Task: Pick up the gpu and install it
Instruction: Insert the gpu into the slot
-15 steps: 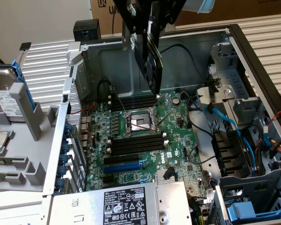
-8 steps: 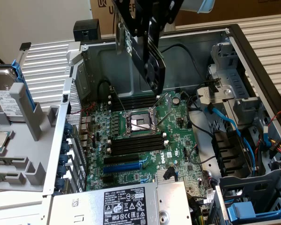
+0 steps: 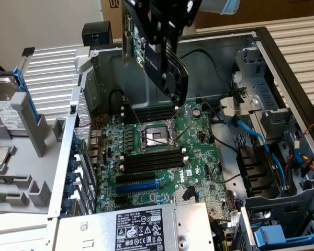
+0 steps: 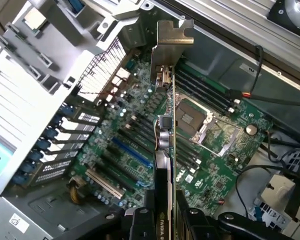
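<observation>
The claw (image 3: pixel 165 23) is cut off by the top edge of the exterior view, so little of the arm above it can be made out. Its fingers (image 4: pixel 140 222) are clenched on the gpu (image 3: pixel 165 65), one on each face.

The card hangs tilted in the air over the open computer case (image 3: pixel 282 63), well clear of the motherboard (image 3: pixel 167 157) — black fan shroud toward the exterior view's right, green board toward its left. From the wrist it shows edge-on, its silver bracket (image 4: pixel 172 40) at the far end. It hides a strip of the board beside the CPU socket (image 4: pixel 190 115) — which slot it is over I cannot tell.

The case lies on its side, with a ribbed pale surface (image 3: pixel 298 39) beyond it. A hard drive (image 3: pixel 2 97) sits at the exterior view's left, cardboard boxes (image 3: pixel 240 13) stand at the far side, and the labelled power supply (image 3: pixel 141 227) is nearest.
</observation>
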`<state>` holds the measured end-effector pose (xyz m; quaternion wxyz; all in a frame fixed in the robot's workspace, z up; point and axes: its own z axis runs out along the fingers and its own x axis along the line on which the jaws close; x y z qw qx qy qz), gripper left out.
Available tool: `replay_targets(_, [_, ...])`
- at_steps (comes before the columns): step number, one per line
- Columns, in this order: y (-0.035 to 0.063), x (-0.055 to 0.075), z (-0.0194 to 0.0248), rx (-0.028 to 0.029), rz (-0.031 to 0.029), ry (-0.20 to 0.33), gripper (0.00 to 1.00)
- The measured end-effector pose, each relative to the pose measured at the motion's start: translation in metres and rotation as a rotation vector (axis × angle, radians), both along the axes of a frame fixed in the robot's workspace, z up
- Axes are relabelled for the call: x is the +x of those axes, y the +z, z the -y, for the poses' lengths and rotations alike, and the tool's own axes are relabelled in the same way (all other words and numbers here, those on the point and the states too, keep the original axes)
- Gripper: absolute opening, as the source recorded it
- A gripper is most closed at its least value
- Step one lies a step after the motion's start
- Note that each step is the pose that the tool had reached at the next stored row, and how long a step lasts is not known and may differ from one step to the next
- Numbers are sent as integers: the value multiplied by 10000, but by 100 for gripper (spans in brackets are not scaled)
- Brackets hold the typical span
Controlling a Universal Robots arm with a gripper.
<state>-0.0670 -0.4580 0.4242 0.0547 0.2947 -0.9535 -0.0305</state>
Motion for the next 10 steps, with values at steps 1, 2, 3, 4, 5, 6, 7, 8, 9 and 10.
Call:
replay_targets(1, [-2, 0, 0, 1, 0, 181, 26])
replay_targets(2, [-3, 0, 0, 0, 0, 359, 26])
replay_targets(3, [-5, 0, 0, 0, 1, 540, 26])
replay_targets(4, [-5, 0, 0, 1, 3, 724, 26])
replay_targets(5, [-6, 0, 0, 1, 7, 905, 26])
replay_targets(6, [-6, 0, 0, 6, 11, 1085, 26])
replay_targets(7, [-6, 0, 0, 19, 17, 1275, 26])
replay_targets(8, [-6, 0, 1, 39, 24, 1462, 26])
replay_targets(9, [-6, 0, 0, 65, 32, 1638, 26])
replay_targets(10, [-6, 0, 0, 96, 42, 1814, 26])
